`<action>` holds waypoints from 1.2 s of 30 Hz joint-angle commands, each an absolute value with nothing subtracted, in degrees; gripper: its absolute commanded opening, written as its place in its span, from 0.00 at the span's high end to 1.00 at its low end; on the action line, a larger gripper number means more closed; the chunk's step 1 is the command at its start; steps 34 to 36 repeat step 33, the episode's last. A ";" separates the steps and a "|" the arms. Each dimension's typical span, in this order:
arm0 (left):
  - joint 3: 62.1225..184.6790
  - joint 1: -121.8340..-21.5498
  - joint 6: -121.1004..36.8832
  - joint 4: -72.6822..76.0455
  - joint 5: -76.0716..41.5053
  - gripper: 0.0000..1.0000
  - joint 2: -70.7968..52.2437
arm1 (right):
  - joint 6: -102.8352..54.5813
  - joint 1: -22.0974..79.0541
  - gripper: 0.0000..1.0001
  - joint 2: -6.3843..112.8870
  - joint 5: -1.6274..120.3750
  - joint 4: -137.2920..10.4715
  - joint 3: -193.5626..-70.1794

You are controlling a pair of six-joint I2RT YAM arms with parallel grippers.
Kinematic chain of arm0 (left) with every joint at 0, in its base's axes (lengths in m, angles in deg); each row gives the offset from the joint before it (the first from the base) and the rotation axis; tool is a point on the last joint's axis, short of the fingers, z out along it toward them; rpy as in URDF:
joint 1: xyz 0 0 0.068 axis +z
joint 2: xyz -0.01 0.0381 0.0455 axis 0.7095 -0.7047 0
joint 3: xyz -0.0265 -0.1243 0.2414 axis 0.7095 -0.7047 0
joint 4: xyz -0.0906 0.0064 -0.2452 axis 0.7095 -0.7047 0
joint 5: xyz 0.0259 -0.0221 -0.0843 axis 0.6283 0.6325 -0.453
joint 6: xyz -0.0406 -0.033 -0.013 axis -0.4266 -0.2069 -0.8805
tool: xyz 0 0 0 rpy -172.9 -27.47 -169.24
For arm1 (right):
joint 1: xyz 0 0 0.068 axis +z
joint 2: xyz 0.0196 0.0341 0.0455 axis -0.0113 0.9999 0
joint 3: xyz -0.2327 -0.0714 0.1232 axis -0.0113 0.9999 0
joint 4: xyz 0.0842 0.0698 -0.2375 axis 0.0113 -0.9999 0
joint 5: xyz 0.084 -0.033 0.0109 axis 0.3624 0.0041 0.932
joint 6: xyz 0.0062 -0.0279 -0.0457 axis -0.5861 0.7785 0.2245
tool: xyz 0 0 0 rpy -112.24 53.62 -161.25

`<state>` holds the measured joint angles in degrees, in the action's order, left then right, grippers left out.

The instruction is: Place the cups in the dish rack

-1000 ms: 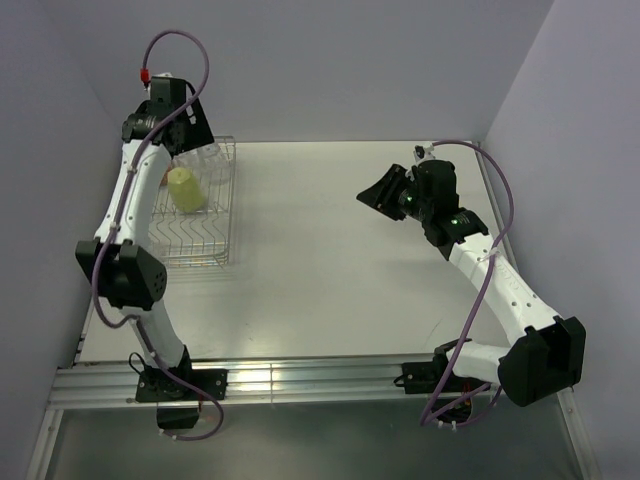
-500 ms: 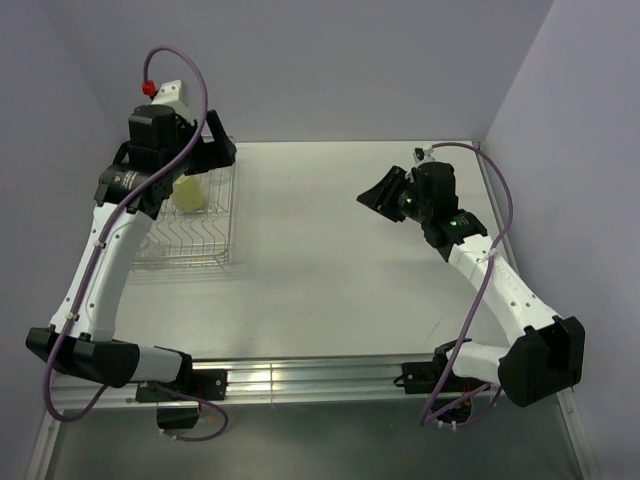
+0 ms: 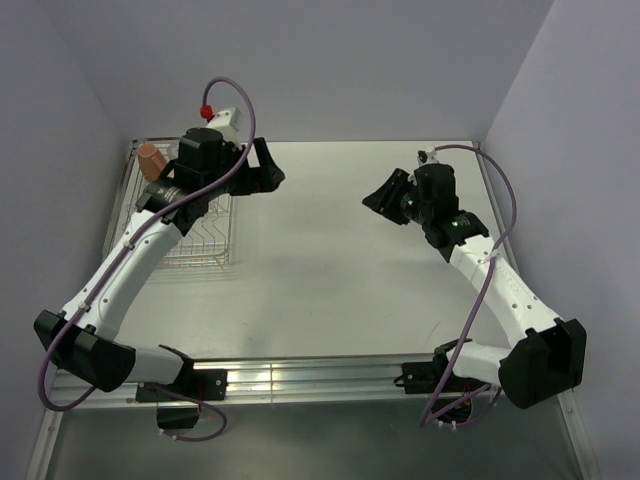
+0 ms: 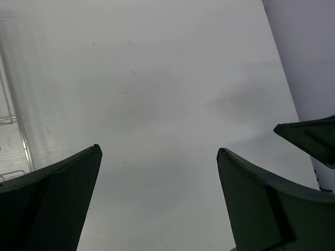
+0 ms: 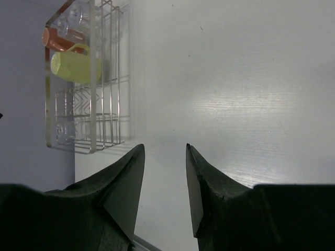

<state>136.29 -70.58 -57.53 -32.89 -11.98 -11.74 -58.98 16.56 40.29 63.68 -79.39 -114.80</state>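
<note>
At the counter left edge, rack: orange mug in its far end.
Left fingers: just right of the rack, above bare counter.
Right fingers: mid-counter, well apart from the rack.
Left wrist view: fingers spread wide, nothing between.
Right wrist view: fingers partly apart, empty; rack holds orange mug, green cup, clear tumbler.

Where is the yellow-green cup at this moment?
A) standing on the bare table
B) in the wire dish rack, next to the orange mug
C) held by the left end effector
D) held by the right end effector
B: the right wrist view shows the yellow-green cup inside the dish rack, right beside the orange mug.
</note>
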 commanded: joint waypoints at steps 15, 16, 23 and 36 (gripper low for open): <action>130.42 -73.58 -59.09 -26.44 -12.36 0.01 -1.46 | -54.49 16.14 0.47 33.00 56.57 -82.77 -117.76; 130.16 -73.67 -59.09 -26.26 -12.54 0.01 -1.11 | -54.14 16.23 0.46 31.95 56.13 -82.51 -117.50; 128.84 -73.67 -59.18 -25.74 -13.68 0.01 2.40 | -53.00 16.23 0.30 25.53 54.20 -78.64 -114.16; 128.93 -74.11 -59.01 -25.91 -14.30 0.01 3.29 | -50.54 16.23 0.11 17.88 50.86 -78.38 -112.05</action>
